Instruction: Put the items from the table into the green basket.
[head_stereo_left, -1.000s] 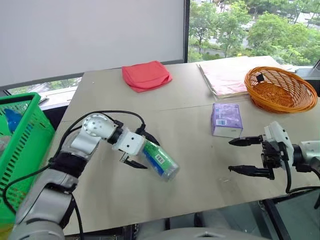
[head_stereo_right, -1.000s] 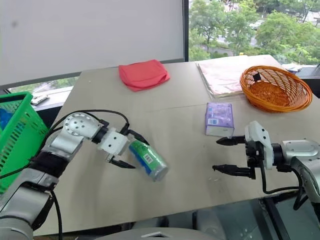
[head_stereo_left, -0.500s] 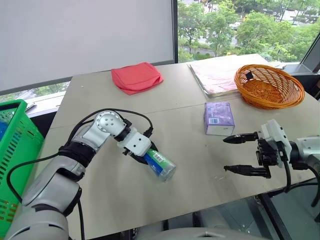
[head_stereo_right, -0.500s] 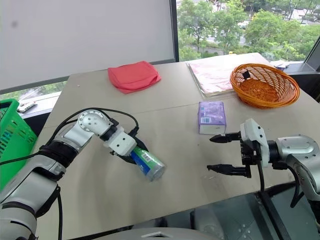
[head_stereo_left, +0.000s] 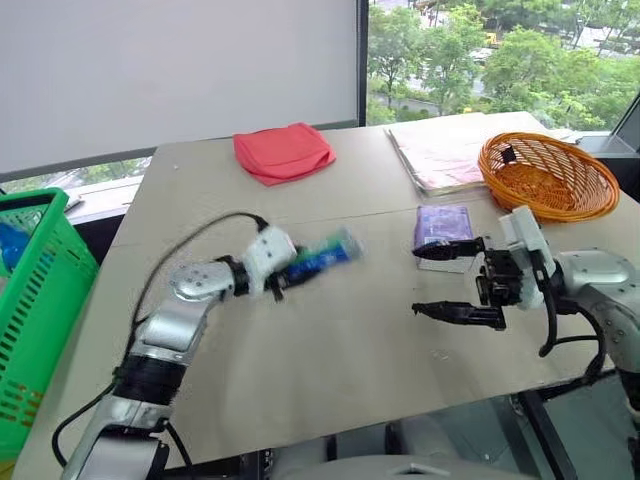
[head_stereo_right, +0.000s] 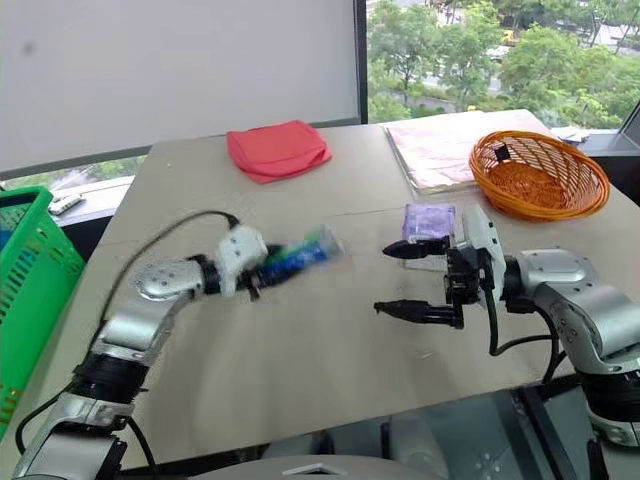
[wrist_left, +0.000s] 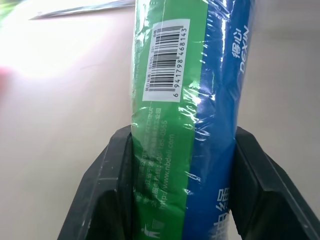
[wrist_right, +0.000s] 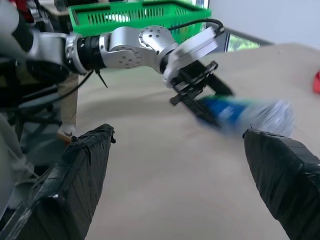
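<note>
Lifting now: left end effector (head_stereo_left: 283, 277) pinches the green cylinder (head_stereo_left: 318, 255), raised off the worktop (head_stereo_left: 330, 360). Right end effector (head_stereo_left: 444, 280) spread, empty; green basket (head_stereo_left: 40, 300) next.

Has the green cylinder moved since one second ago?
Yes. The left gripper has lifted the green cylinder off the table and carried it toward the seam.

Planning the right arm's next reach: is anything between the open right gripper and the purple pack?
Nothing visible. The right gripper hangs open over bare table, and the purple pack lies just beyond its upper finger. The orange basket and pink folder lie farther back, off that path.
</note>
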